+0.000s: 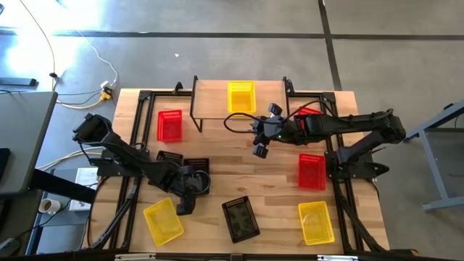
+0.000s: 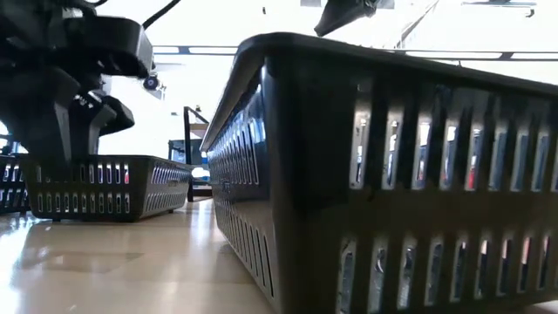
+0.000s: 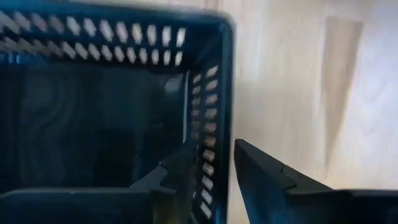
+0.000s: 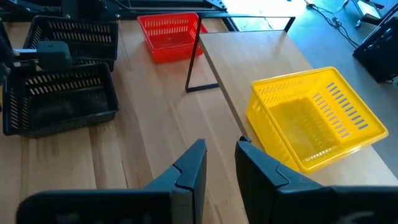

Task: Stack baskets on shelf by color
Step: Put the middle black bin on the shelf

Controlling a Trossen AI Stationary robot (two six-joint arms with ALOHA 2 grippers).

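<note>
A yellow basket [image 1: 241, 96] stands on the shelf [image 1: 210, 98] at the table's far side. Two black baskets [image 1: 170, 161] [image 1: 196, 176] sit side by side at the near left. My left gripper [image 3: 214, 146] points steeply down over the right one of them [image 3: 93, 118], closing. One finger is inside that basket and one outside, with its wall [image 3: 208, 106] between them; I cannot tell if they touch it. My right gripper [image 4: 221, 144] hangs open and empty above the table's middle [image 1: 261, 141], near the shelf's front edge.
Loose on the table are red baskets [image 1: 170, 125] [image 1: 312, 170], a third red basket [image 1: 308, 112] partly under the right arm, yellow baskets [image 1: 163, 221] [image 1: 316, 221] and a black basket [image 1: 240, 217] at the near middle, which fills the low view [image 2: 392, 174].
</note>
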